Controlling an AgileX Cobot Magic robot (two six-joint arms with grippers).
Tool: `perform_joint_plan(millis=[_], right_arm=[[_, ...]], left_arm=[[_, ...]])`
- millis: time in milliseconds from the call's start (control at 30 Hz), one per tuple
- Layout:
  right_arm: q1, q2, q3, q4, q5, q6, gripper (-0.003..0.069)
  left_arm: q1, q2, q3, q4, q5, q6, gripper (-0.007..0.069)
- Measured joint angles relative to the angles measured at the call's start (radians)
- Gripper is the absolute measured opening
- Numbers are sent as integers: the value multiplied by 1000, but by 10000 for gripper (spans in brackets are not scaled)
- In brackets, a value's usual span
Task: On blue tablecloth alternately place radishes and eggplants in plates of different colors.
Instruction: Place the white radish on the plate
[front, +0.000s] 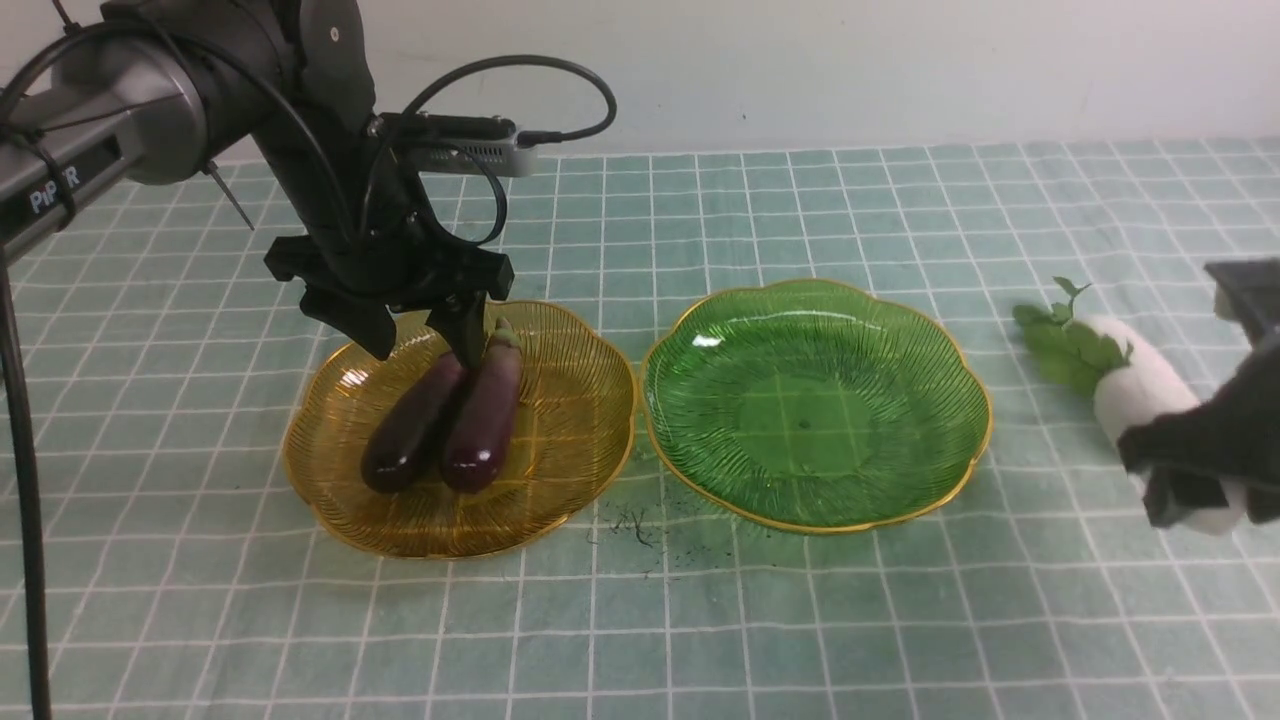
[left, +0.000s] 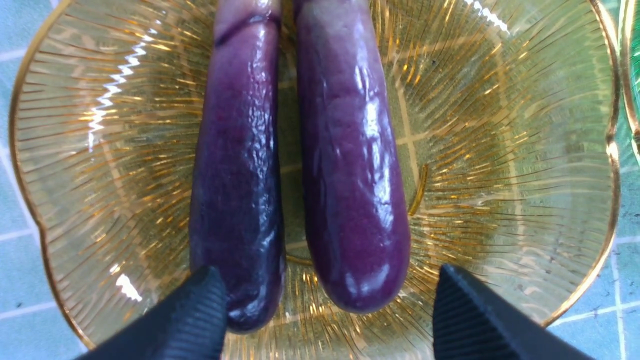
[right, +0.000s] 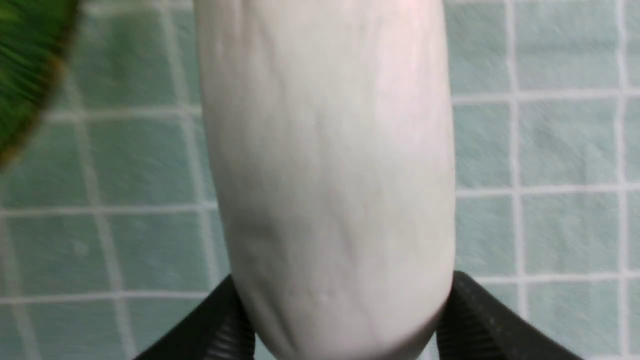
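Note:
Two dark-purple eggplants (front: 405, 435) (front: 485, 420) lie side by side in the amber-yellow plate (front: 570, 470). My left gripper (front: 420, 340) hangs open above their blunt ends, one finger on each outer side; in the left wrist view the eggplants (left: 237, 175) (left: 350, 165) lie between its spread fingers (left: 190, 315). The green plate (front: 815, 400) holds nothing. At the right edge a white radish (front: 1130, 385) with green leaves is held above the blue tablecloth (front: 900, 620). My right gripper (front: 1195, 480) is shut on its blunt end. Both fingers (right: 480, 320) press the radish (right: 330, 175).
Dark crumbs (front: 630, 525) are scattered on the cloth between the two plates' near edges. The green plate's rim (right: 20, 75) shows close beside the radish in the right wrist view. A white wall (front: 900, 70) closes off the back of the table.

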Motion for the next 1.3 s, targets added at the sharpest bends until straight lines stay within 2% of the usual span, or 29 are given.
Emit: perform_joint_plan(millis=[67, 133, 233, 333, 400, 767, 1033, 1167, 1300], right_arm=[[11, 0, -22, 59, -13, -39, 426], [57, 1, -39, 176, -85, -198, 426], [122, 14, -41, 294, -165, -338, 426], [191, 57, -41, 387, -273, -419, 426], [212, 92, -42, 405, -315, -443, 426], [225, 231, -42, 433, -357, -461, 445], [225, 221, -48, 439, -450, -461, 608], [206, 218, -91, 418, -443, -461, 603], [136, 218, -130, 399, -424, -446, 573]], left_arm=[[0, 0, 0, 0, 0, 0, 500], [0, 0, 0, 0, 0, -1, 500], [0, 0, 0, 0, 0, -1, 500], [0, 0, 0, 0, 0, -2, 500], [0, 0, 0, 0, 0, -2, 500], [0, 3, 0, 0, 0, -2, 500], [0, 3, 0, 0, 0, -1, 500], [0, 3, 0, 0, 0, -1, 500], [0, 3, 0, 0, 0, -1, 500]])
